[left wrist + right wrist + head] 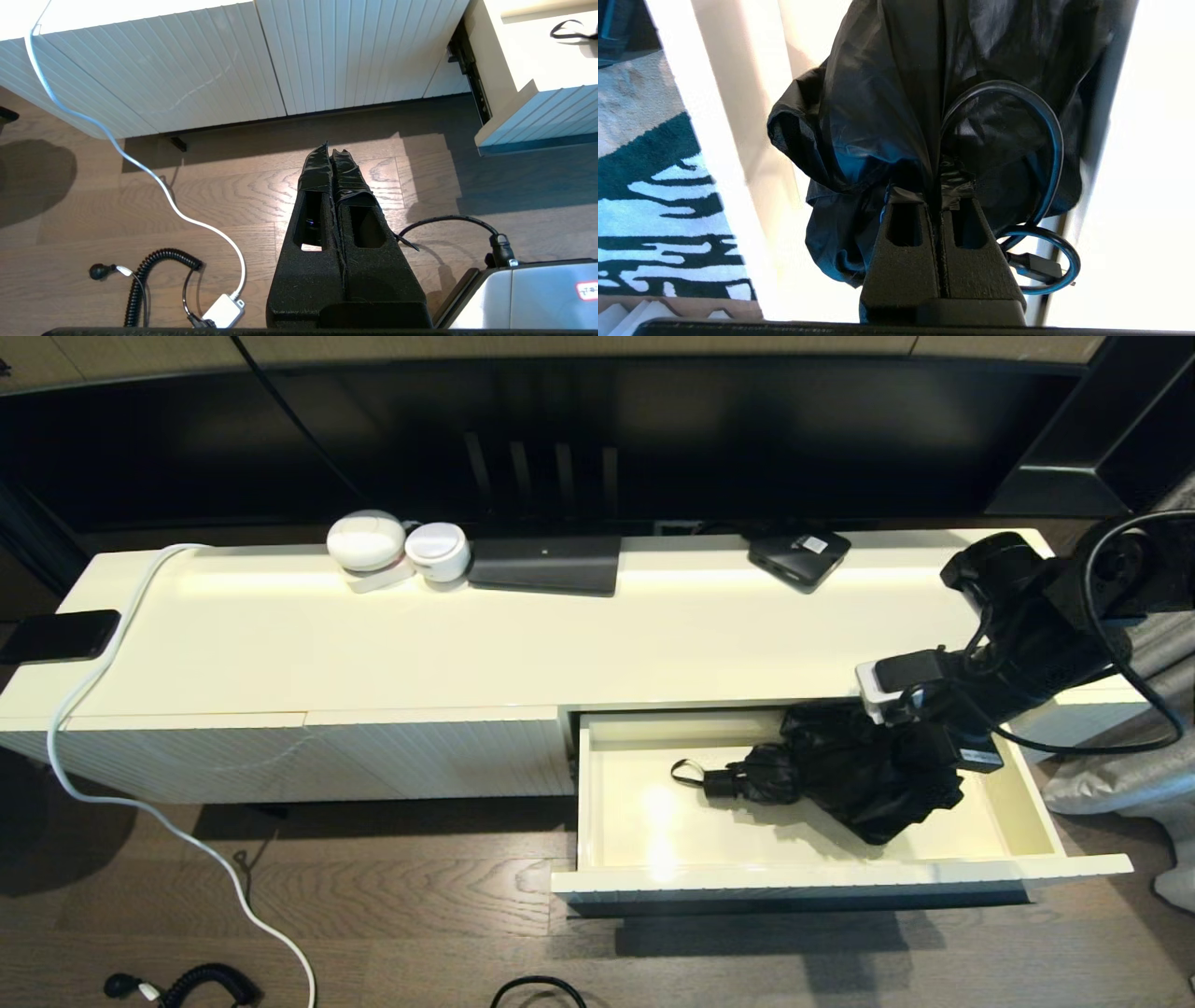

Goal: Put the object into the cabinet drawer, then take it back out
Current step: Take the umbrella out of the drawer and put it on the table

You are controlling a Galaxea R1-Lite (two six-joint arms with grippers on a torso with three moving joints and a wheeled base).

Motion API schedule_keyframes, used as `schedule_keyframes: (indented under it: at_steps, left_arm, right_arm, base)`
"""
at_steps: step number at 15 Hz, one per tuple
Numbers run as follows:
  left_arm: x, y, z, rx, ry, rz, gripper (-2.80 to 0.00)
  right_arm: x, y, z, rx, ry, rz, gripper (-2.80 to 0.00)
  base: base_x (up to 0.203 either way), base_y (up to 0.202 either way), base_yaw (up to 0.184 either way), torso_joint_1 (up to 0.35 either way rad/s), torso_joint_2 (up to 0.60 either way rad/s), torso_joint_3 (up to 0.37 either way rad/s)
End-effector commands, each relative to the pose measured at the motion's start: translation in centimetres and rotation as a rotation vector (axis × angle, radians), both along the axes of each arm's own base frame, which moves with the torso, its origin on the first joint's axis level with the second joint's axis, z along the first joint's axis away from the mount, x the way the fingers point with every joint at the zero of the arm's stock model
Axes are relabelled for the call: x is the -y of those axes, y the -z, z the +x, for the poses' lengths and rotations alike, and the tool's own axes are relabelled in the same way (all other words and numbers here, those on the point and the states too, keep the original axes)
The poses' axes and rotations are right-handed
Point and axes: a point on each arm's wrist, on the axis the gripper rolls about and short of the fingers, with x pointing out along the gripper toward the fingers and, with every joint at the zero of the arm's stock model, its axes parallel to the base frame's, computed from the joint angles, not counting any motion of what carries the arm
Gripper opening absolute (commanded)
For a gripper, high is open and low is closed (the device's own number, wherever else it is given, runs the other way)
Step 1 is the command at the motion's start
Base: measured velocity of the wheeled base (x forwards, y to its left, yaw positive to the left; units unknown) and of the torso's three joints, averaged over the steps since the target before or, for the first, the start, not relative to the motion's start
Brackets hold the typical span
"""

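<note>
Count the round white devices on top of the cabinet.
2. A larger round white device sits at the back edge of the cabinet top, and a smaller round white device touches its right side, beside a dark flat box.

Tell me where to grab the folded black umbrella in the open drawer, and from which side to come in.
Grip the folded umbrella around its slimmer neck by the strap loop, coming from above: it is in the cabinet drawer, whose walls block a sideways approach. The loose canopy gives only fabric to pinch, which is where the right tool is shut now. The left tool hangs shut over the floor.
</note>
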Motion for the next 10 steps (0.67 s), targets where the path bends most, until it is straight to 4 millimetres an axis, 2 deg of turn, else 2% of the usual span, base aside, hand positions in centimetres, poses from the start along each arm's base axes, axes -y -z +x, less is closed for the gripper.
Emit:
schedule_keyframes:
  at_steps: [1,4,5,6,8,10]
  left_arm:
    - [0.0,0.0,0.0,0.000,0.000,0.001,-2.80]
    - [0.0,0.0,0.0,0.000,0.000,0.001,-2.80]
    - [0.0,0.0,0.0,0.000,0.000,0.001,-2.80]
    - [0.0,0.0,0.0,0.000,0.000,0.001,-2.80]
    - [0.0,0.0,0.0,0.000,-0.001,0.001,-2.80]
    - [0.0,0.0,0.0,0.000,-0.001,0.001,-2.80]
  right_arm:
    - [0.1,-1.8,-1.8,0.044,-0.009,0.002,-2.80]
    - [0.4,-3.7,-3.7,0.092,-0.007,0.004,-2.80]
    - [0.4,-3.7,-3.8,0.092,-0.007,0.004,-2.80]
    - [0.5,-4.4,-4.5,0.113,-0.006,0.005,-2.80]
    - [0.7,-6.9,-7.3,0.181,-0.005,0.010,-2.80]
    - [0.8,-7.6,-8.4,0.191,-0.004,0.010,-2.80]
  base:
    - [0.000,0.000,0.000,0.000,0.00,0.000]
    - [0.000,0.000,0.000,0.000,0.00,0.000]
    - [0.000,0.000,0.000,0.000,0.00,0.000]
    - [0.000,0.000,0.000,0.000,0.00,0.000]
    - [0.000,0.000,0.000,0.000,0.00,0.000]
    - [0.000,0.000,0.000,0.000,0.00,0.000]
